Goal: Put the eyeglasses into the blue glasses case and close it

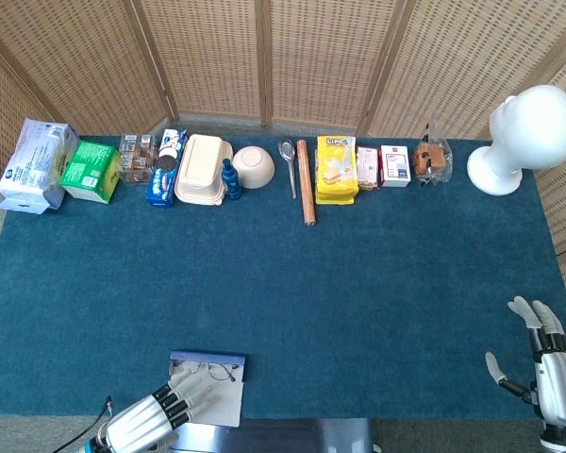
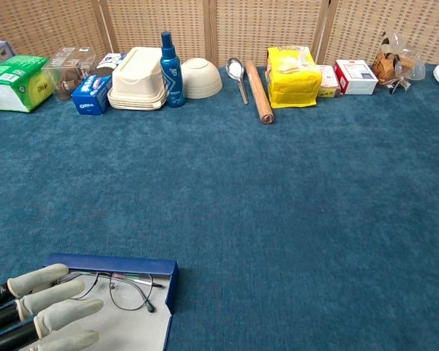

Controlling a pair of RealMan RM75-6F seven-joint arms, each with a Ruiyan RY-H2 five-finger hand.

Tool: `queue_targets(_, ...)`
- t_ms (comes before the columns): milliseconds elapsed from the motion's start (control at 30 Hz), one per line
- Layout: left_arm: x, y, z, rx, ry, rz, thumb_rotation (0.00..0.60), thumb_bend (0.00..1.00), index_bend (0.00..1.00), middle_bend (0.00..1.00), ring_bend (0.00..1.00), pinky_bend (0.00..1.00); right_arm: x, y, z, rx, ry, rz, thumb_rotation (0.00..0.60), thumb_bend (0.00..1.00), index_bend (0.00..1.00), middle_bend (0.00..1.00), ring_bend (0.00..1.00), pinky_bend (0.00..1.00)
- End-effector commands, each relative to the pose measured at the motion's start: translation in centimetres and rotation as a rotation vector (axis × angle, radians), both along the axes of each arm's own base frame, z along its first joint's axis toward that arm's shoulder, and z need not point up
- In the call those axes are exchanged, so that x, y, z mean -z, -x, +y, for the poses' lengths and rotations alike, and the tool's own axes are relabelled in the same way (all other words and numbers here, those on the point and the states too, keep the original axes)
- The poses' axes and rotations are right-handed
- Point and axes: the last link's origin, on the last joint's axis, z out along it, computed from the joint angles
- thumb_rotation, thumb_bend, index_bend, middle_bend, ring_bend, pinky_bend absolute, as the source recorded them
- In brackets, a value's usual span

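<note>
The blue glasses case (image 2: 113, 263) lies open at the table's near left edge, its pale lid (image 2: 135, 333) flat toward me. Thin wire eyeglasses (image 2: 128, 289) lie inside it against the blue wall. My left hand (image 2: 36, 314) reaches over the case's left part with fingers spread, holding nothing; its fingertips (image 2: 55, 274) cover the left lens. In the head view the same left hand (image 1: 156, 417) overlaps the case (image 1: 208, 360). My right hand (image 1: 547, 363) stands open at the near right corner, far from the case.
Along the back edge stand a green box (image 2: 14, 82), an Oreo pack (image 2: 91, 93), a cream container (image 2: 137, 78), a blue bottle (image 2: 169, 60), a bowl (image 2: 200, 77), a spoon, a rolling pin (image 2: 260, 91), a yellow bag (image 2: 293, 75) and small boxes. A white mannequin head (image 1: 528, 132) is far right.
</note>
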Motion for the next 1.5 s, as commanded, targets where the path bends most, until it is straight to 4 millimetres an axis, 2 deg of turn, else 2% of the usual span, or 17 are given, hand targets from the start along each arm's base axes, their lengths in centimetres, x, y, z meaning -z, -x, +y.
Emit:
queue_targets(33,-0.1,0.0,0.2,0.003,-0.007,0.015,0.391,0.21,0.06,0.00,0.00,0.00,0.0,0.0,-0.1,-0.009,0.003,-0.011,0.600,0.33,0.00,0.18,0.00,0.09)
queue_targets(867,0.1,0.4,1.4,0.060,-0.072,0.105,0.391,0.22,0.08,0.00,0.00,0.00,-0.9,0.4,-0.1,-0.020,0.030,-0.057,0.600,0.33,0.00,0.18,0.00,0.10)
queue_targets(1200,0.3,0.0,1.6,0.056,-0.098,0.078,0.463,0.22,0.14,0.03,0.00,0.00,-1.0,0.7,0.2,-0.014,0.040,-0.064,0.600,0.33,0.00,0.18,0.00,0.10)
queue_targets(1500,0.1,-0.3,1.8,0.063,-0.099,0.043,0.490,0.25,0.18,0.06,0.00,0.00,-0.9,0.8,0.2,-0.012,0.039,-0.063,0.600,0.33,0.00,0.18,0.00,0.10)
